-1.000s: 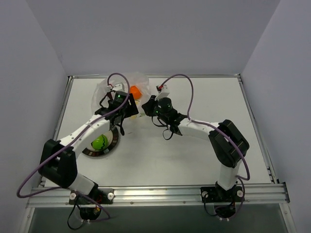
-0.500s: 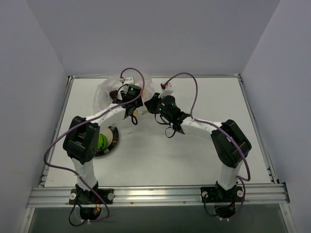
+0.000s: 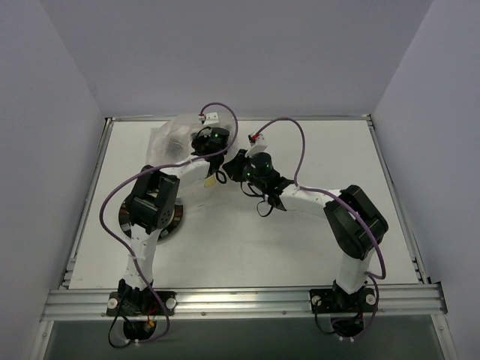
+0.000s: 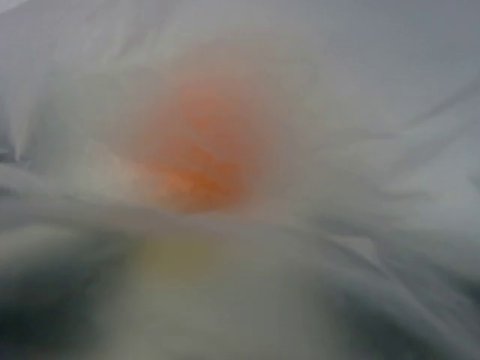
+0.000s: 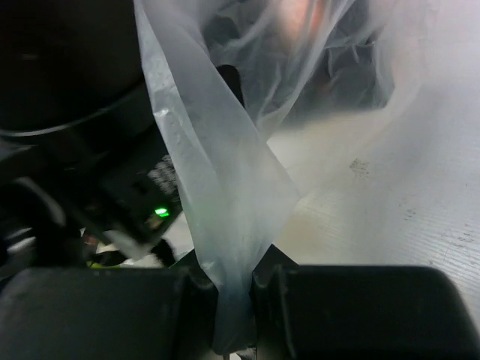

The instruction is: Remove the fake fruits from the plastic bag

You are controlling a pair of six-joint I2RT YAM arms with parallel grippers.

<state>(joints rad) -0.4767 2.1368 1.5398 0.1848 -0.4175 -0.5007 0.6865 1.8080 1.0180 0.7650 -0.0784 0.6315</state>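
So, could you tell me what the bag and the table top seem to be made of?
The bag looks like thin translucent plastic film, faintly glossy: it creases where the right gripper pinches it. The table top seems a white matte sheet with fine ridges; which material is unclear.

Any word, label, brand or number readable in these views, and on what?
No text can be read in any view.
Right wrist view, pale printed patch beside the green light on the black arm housing: too blurred to read.
Same view, crinkly transparent plastic bag pinched in the right gripper: no legible print.
Left wrist view, only a blurred orange fake fruit behind plastic: no lettering.
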